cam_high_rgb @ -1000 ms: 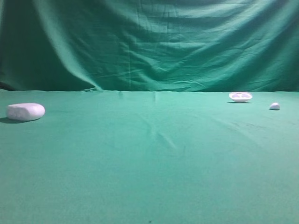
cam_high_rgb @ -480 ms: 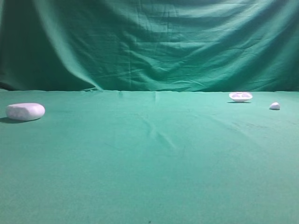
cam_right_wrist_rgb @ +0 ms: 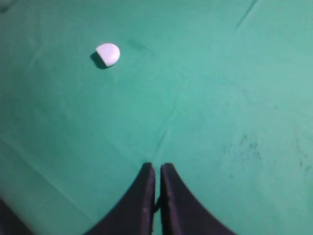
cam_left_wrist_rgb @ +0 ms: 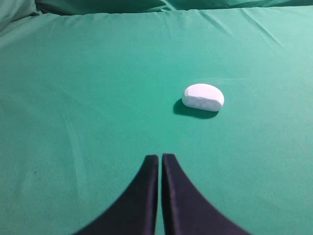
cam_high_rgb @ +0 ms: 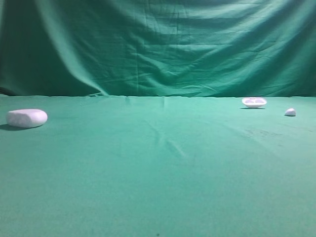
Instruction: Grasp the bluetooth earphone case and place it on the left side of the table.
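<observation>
The white earphone case (cam_high_rgb: 27, 118) lies on the green table (cam_high_rgb: 158, 168) at the far left. It also shows in the left wrist view (cam_left_wrist_rgb: 203, 97), ahead and right of my left gripper (cam_left_wrist_rgb: 160, 156), which is shut and empty, well short of the case. My right gripper (cam_right_wrist_rgb: 155, 166) is shut and empty above bare cloth. Neither gripper shows in the exterior view.
A shallow white dish-like piece (cam_high_rgb: 254, 102) sits at the back right. A tiny white pebble-like bit (cam_high_rgb: 290, 112) lies right of it and shows in the right wrist view (cam_right_wrist_rgb: 108, 54). A green draped backdrop (cam_high_rgb: 158, 44) closes the back.
</observation>
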